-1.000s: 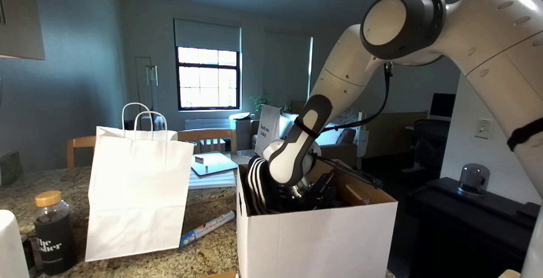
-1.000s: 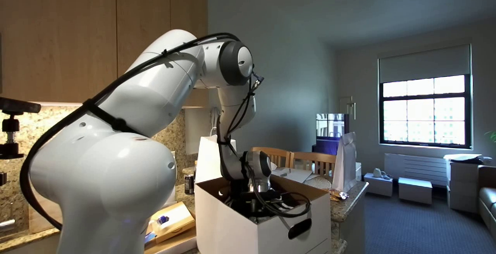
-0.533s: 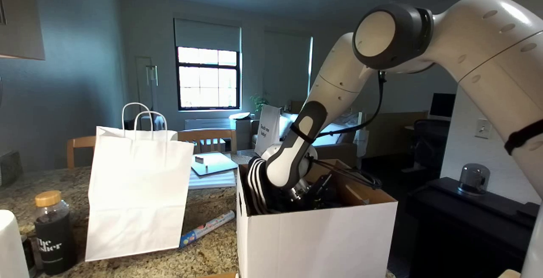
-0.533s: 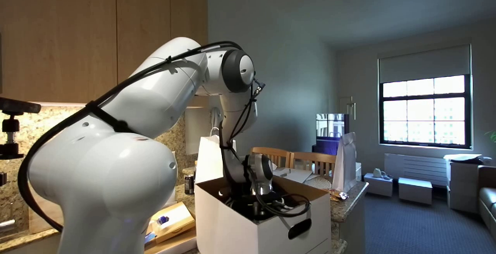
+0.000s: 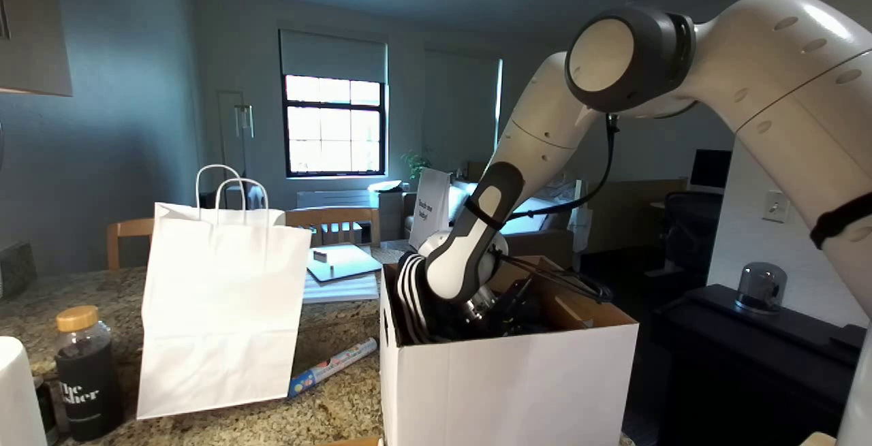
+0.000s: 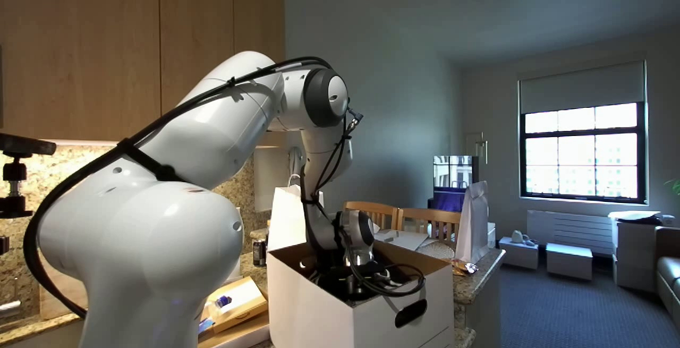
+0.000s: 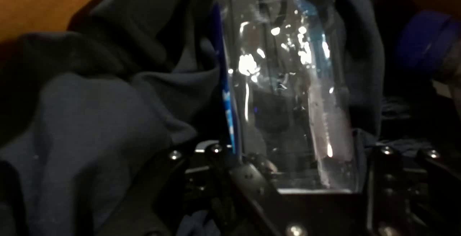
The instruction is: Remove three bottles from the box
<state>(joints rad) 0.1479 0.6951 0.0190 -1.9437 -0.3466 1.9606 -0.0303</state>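
The white-walled box point(image 5: 504, 391) stands on the counter, its brown inside partly visible in both exterior views. My gripper point(image 7: 302, 153) is down inside it, mostly hidden by the walls outside the wrist view. Between the jaws in the wrist view lies a clear plastic bottle point(image 7: 273, 110) with a blue label edge. The fingers are closed in along both its sides, a fold of dark cloth at the right one. A second bottle shows its blue cap point(image 7: 426, 43) at the right edge. The third bottle cannot be made out inside the box.
Dark cloth point(image 7: 101, 113) and a black striped item point(image 5: 412, 296) share the box. A white paper bag point(image 5: 225, 310), a patterned tube point(image 5: 334, 368) and a dark bottle with wooden cap point(image 5: 85, 378) stand or lie nearby. A cardboard tray point(image 6: 239, 305) holds a blue-capped item.
Over the last second the upper arm has dipped slightly, but the gripper has stayed nearly in place. Since half a second ago it has hardly moved.
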